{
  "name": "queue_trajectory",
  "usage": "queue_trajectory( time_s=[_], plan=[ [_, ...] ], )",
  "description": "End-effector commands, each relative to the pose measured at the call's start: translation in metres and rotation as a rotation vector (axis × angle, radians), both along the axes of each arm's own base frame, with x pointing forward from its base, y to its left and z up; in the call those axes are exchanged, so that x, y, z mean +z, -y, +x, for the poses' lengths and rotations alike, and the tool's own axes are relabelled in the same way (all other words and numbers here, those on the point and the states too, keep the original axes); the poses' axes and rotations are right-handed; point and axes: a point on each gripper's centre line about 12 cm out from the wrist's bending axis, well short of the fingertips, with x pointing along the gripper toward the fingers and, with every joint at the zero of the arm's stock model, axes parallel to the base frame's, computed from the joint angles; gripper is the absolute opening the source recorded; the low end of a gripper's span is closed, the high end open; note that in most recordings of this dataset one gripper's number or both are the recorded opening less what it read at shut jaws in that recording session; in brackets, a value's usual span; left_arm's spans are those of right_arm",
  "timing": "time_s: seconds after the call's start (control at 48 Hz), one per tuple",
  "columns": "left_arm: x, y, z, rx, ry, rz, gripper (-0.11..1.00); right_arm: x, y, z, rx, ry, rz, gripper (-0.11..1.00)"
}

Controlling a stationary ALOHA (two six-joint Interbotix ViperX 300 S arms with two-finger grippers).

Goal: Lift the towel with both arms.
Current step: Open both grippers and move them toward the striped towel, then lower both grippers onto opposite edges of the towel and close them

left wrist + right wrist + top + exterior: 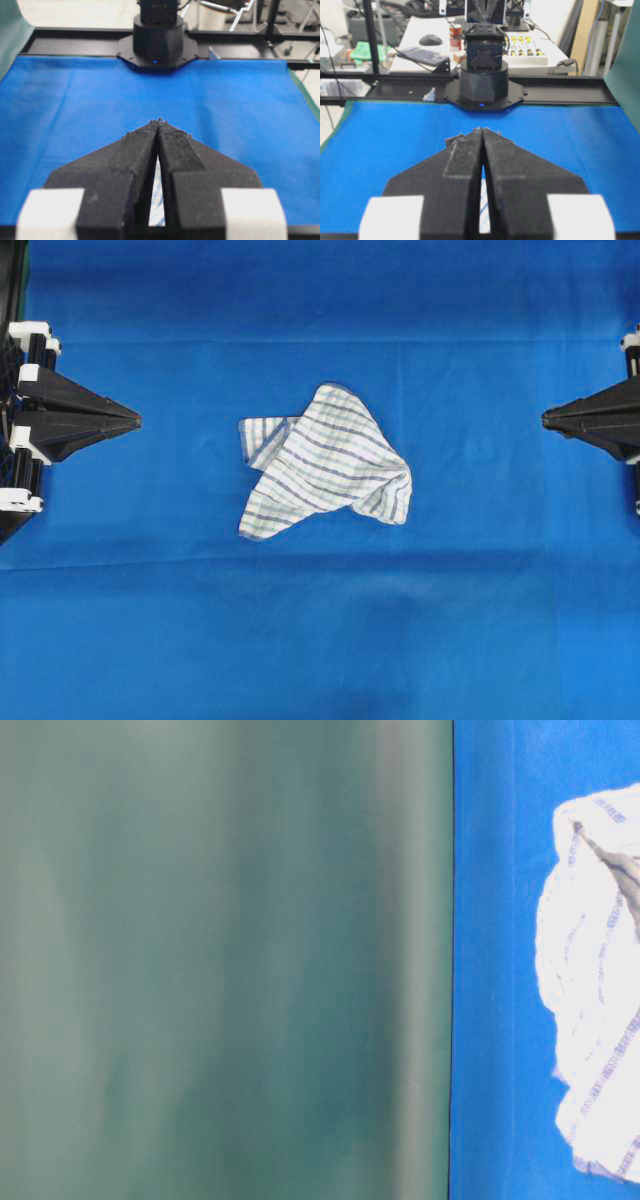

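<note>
Towel crumpled mid-counter, both arms parked at the edges.

The striped towel (325,462) lies bunched on the blue table cloth (480,620), well apart from either arm. The left pincer (137,421) and right pincer (545,419) point at it from opposite sides, each pressed together, pinching nothing.

Overhead looks straight down; table-level sits close, sideways; 2 wrist views face each other across the blue cloth (480,620).
</note>
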Motion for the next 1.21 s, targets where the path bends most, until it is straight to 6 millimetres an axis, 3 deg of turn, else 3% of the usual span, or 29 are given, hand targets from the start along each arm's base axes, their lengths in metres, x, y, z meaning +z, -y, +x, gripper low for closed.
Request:
queue_trajectory(
  time_s=[0.0,0.396,0.604,0.687,0.792,0.896,0.958,1.041,1.187],
  plan=[
    [0.016,0.001,0.003,-0.004,0.018,-0.043,0.00,0.013,0.000,0.000,-0.002,0.037,0.002,0.00],
    [0.039,0.006,0.008,-0.028,-0.007,-0.044,0.00,0.048,0.000,0.019,0.001,-0.098,0.010,0.00],
    [0.043,0.008,0.018,-0.039,-0.091,-0.043,0.02,0.053,-0.001,0.037,0.002,-0.201,0.010,0.00],
    [0.036,0.009,0.026,-0.040,-0.142,-0.045,0.16,0.047,-0.002,0.045,0.005,-0.252,0.009,0.01],
    [0.024,0.013,0.035,-0.054,-0.202,-0.048,0.47,0.032,-0.006,0.057,0.020,-0.336,0.001,0.04],
    [0.012,0.020,0.047,-0.077,-0.263,-0.045,0.76,0.014,-0.012,0.068,0.041,-0.425,-0.003,0.33],
    [0.002,0.026,0.054,-0.099,-0.309,-0.039,0.88,0.004,-0.014,0.075,0.048,-0.474,-0.006,0.52],
    [-0.009,0.033,0.064,-0.120,-0.356,-0.033,0.91,-0.011,-0.016,0.085,0.053,-0.555,-0.010,0.65],
    [-0.034,0.045,0.083,-0.147,-0.451,-0.018,0.92,-0.040,-0.018,0.102,0.054,-0.676,-0.015,0.61]
  ],
)
